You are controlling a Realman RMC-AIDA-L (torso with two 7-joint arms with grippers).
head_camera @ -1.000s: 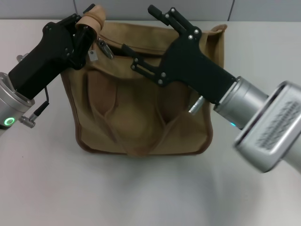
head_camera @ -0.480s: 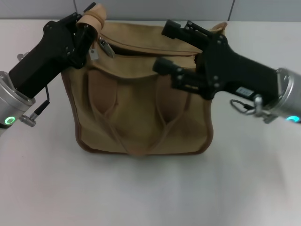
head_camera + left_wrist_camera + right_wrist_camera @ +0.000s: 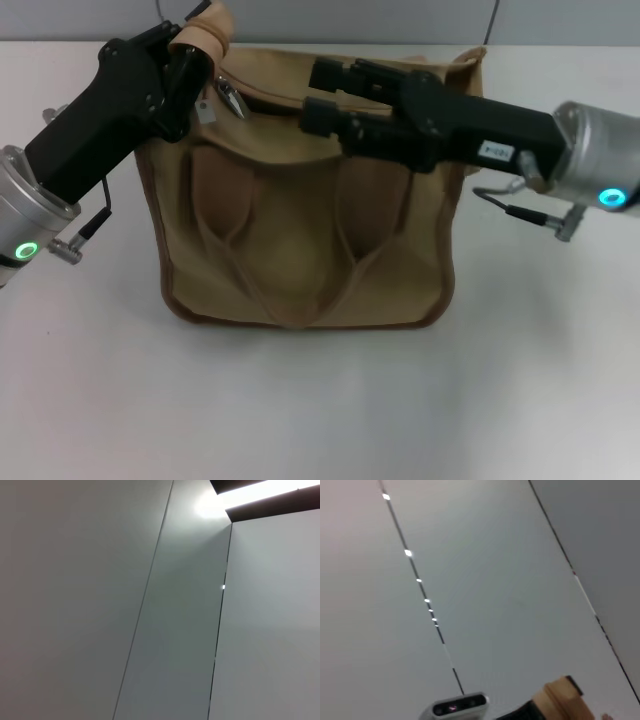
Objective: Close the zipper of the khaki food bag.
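Left gripper (image 3: 195, 45): black fingers closed on a rolled tan fabric tab (image 3: 203, 32) at the far left corner of the boxy khaki canvas food bag with darker brown trim (image 3: 300, 190), pinching that corner up. Its black housing and silver forearm run down and outward to the left edge of the head view, green ring light lit. Right gripper (image 3: 322, 92): two black fingers parted with a clear gap, one above the other, nothing between them; tips hang over the bag's top edge near the middle, pointing toward the left gripper. The small shiny silver metal pull tab (image 3: 231, 101) of the tan zipper (image 3: 262, 100) sits near the left end of the top, dangling just beside the left gripper and apart from the right fingertips (contact between right fingers and fabric cannot be told). A dark slit shows along the opening from the pull toward the right gripper. The bag stands upright on the white table (image 3: 320, 400), two looped handles hanging down its front face. Both wrist views show mostly pale wall or ceiling panels; the right wrist view catches the tan tab at its edge.
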